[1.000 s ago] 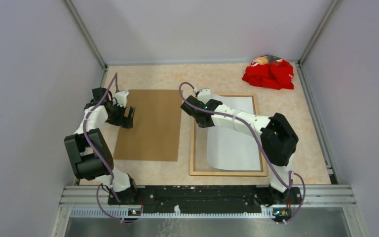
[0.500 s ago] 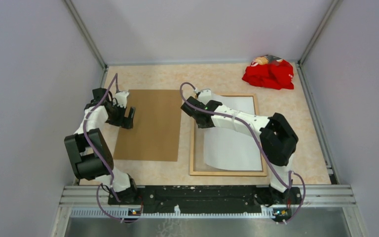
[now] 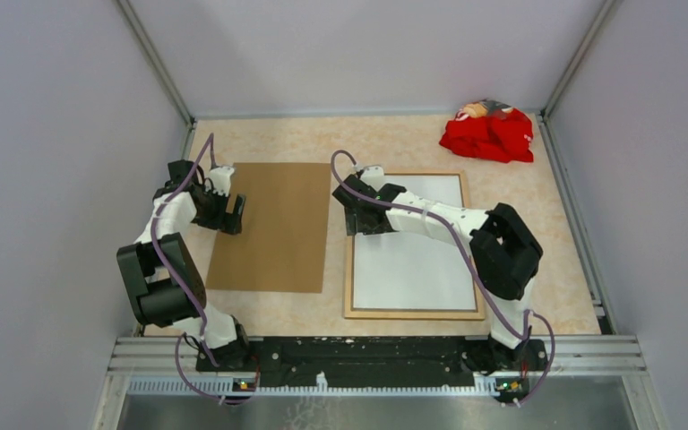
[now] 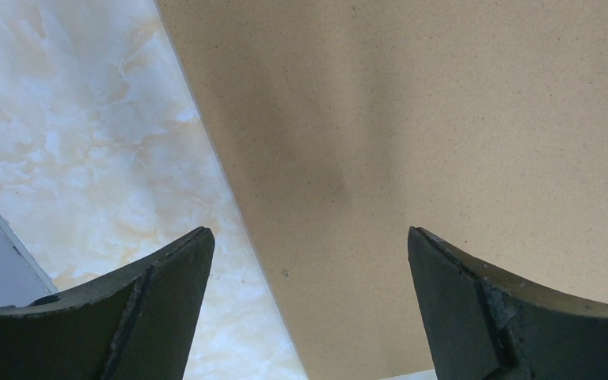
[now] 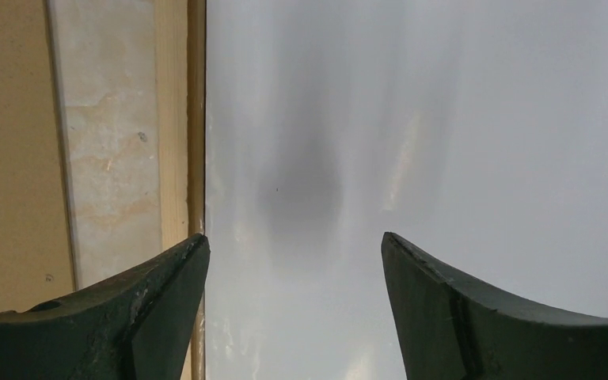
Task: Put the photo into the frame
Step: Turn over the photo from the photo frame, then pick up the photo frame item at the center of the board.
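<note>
The photo (image 3: 412,269) lies flat, white back up, inside the pale wooden frame (image 3: 412,313) at the table's right centre. My right gripper (image 3: 361,222) hovers over the photo's left edge near the far corner, open, with nothing between its fingers. In the right wrist view the white photo (image 5: 443,119) fills the space under the right gripper (image 5: 294,245), and the frame's left rail (image 5: 172,119) runs beside the left finger. My left gripper (image 3: 233,213) stands open over the left edge of the brown backing board (image 3: 273,242), holding nothing.
A red cloth (image 3: 488,134) lies bunched in the far right corner. In the left wrist view the backing board (image 4: 443,119) lies under the left gripper (image 4: 309,237), with marbled tabletop (image 4: 71,119) beside it. Grey walls enclose the table on three sides.
My right gripper has opened and let go of the photo's left edge. The photo, curled up before, has dropped flat into the frame. The left arm has not moved.
</note>
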Controlling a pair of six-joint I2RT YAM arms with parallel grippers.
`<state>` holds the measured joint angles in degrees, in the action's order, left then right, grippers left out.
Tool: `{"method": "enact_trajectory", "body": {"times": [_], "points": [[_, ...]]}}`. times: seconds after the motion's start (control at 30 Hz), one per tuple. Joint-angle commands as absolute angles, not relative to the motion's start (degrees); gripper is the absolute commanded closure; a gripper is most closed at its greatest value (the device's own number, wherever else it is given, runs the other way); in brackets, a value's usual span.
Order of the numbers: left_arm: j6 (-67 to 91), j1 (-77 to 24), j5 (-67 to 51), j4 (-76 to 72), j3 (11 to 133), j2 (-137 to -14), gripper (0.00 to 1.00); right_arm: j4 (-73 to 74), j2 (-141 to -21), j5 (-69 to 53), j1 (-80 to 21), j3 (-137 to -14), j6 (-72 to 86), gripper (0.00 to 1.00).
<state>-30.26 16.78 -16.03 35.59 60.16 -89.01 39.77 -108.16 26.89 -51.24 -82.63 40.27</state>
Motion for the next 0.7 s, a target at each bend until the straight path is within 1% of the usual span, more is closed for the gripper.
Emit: {"method": "enact_trajectory", "body": {"times": [0.0,0.17,0.33,0.53,0.67], "points": [[-31.14,16.93,-16.55,35.26,60.03,-87.95,0.02,35.79,-104.43,22.99,-49.86,-81.41,39.48,0.20],[-30.79,17.12,-15.89,35.43,60.84,-88.34,0.02,34.14,-103.20,19.49,-49.82,-82.25,40.04,0.19],[-30.84,19.52,-14.78,36.14,64.97,-90.09,0.02,28.21,-103.19,13.78,-51.85,-84.34,41.41,0.18],[-28.09,24.92,-10.78,35.01,71.35,-95.56,0.03,27.61,-112.05,9.60,-54.52,-92.16,44.38,0.17],[-26.87,25.87,-5.22,28.35,68.92,-97.11,0.07,26.95,-117.31,9.50,-54.89,-95.83,46.06,0.17]]}}
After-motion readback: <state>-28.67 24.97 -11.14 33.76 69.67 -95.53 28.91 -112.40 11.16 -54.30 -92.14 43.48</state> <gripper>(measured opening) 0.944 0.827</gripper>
